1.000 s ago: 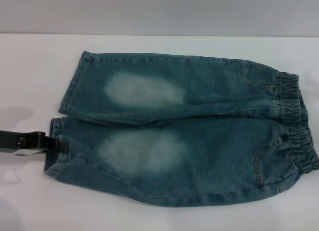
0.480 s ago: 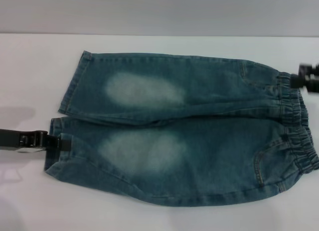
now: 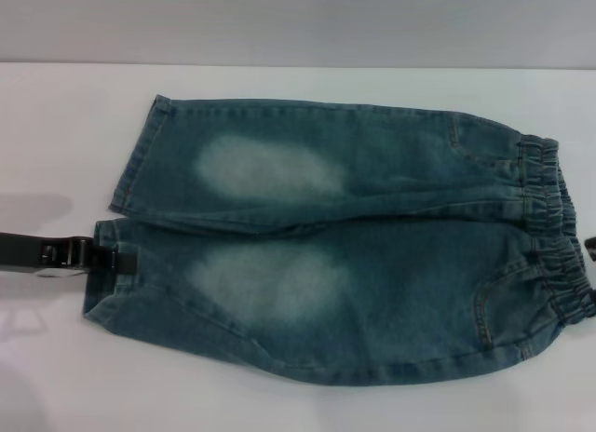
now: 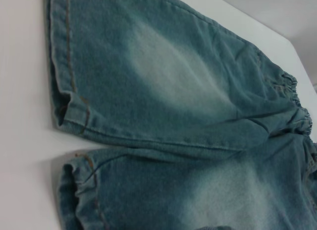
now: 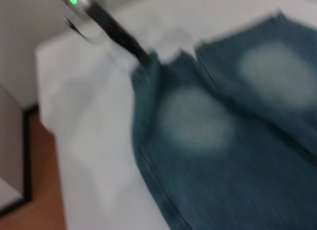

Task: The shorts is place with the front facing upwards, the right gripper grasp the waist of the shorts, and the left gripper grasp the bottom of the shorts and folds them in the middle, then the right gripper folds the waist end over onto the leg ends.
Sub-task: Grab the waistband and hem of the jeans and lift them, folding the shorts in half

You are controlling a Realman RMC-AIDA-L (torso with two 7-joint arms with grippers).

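On the white desk (image 3: 56,125) in front of me, the shorts (image 3: 372,246) lie flat, front up. The leg ends (image 3: 116,209) point to my left and the waist (image 3: 554,227) to my right. My left end effector (image 3: 104,263) is at the near leg's hem, its fingers pinched on the cloth. My right end effector (image 3: 591,246) barely shows beside the waist, and it is open.
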